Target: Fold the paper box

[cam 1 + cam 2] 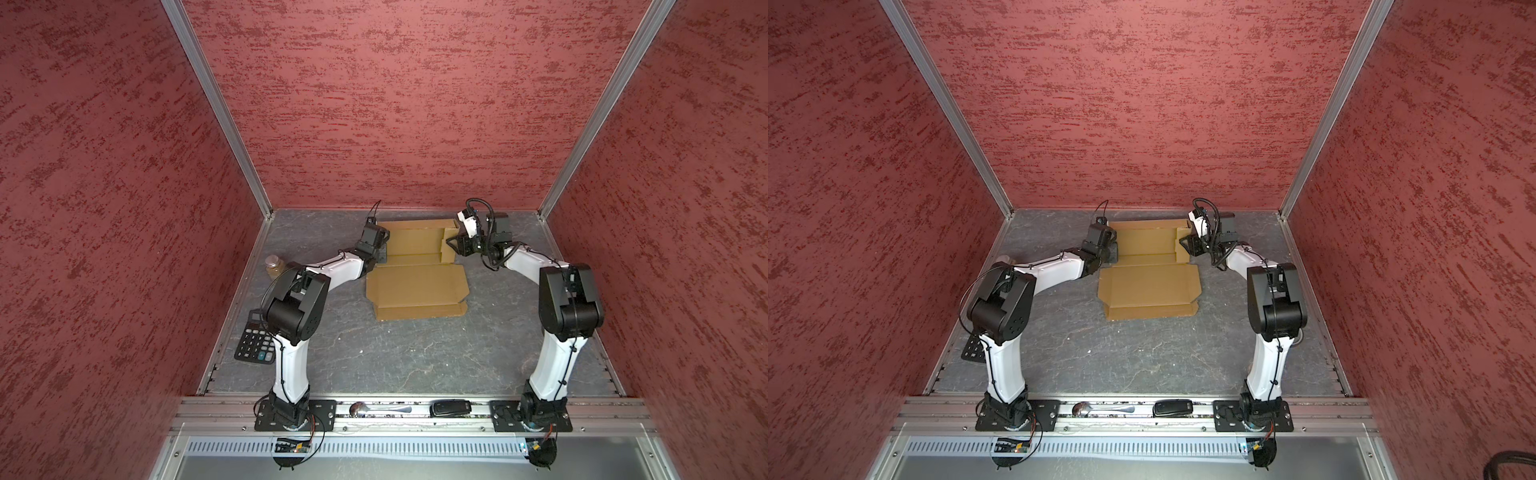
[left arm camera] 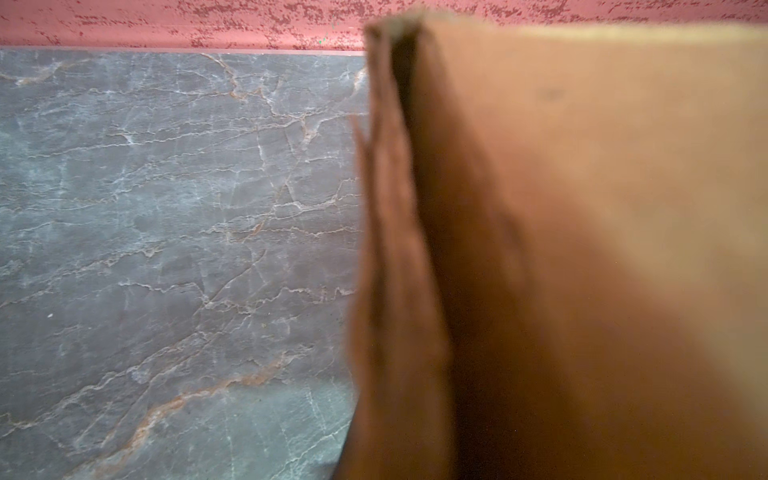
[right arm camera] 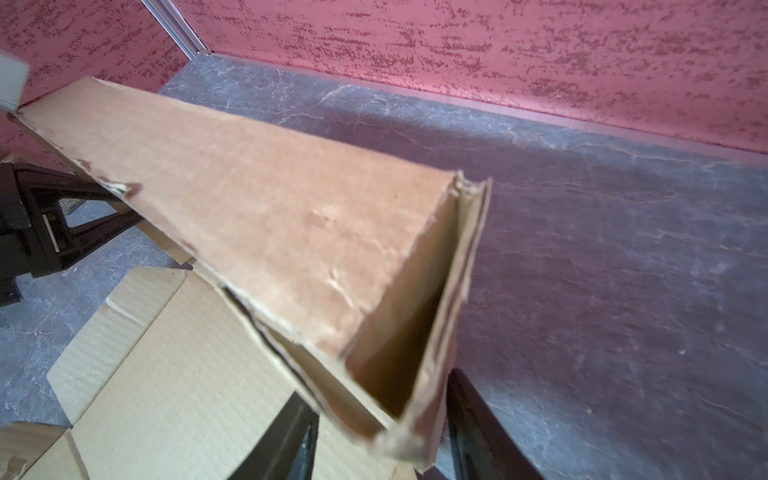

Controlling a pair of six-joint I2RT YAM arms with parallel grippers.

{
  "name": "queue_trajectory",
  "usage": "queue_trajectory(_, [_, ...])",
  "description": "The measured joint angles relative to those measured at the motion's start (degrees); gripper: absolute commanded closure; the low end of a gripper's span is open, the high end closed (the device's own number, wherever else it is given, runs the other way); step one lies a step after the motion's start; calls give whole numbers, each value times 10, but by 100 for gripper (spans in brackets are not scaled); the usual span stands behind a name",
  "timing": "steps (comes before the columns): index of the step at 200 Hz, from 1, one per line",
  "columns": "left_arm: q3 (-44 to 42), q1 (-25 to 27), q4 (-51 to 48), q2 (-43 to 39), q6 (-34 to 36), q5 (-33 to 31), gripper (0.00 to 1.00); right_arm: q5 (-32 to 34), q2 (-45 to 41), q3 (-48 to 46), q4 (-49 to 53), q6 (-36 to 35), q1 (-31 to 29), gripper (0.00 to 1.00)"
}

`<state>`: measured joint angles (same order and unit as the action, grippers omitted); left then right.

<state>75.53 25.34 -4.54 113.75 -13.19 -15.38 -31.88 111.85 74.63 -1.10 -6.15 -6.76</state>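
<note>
wall folding seems in hand: paper box [image 1: 417, 286] lies far on the counter [image 1: 374, 353], left pincer [image 1: 381, 249] pinching its left wall, right pincer [image 3: 382, 395] spread astride the right wall, which next needs a firm squeeze.

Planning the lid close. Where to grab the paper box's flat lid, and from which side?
Probably the near front flap of the paper box, approached low from the near side: it is the free edge, and the lid panel lies flat, offering nothing to pinch from above.
</note>
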Motion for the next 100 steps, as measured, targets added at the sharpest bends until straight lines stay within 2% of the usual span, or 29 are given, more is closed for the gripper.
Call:
queue_trajectory(37, [17, -1, -15, 8, 0, 5, 94, 8, 5, 0, -12, 6, -7, 58])
queue_trajectory(100, [27, -3, -29, 11, 0, 10, 94, 71, 6, 0, -24, 21, -29, 58])
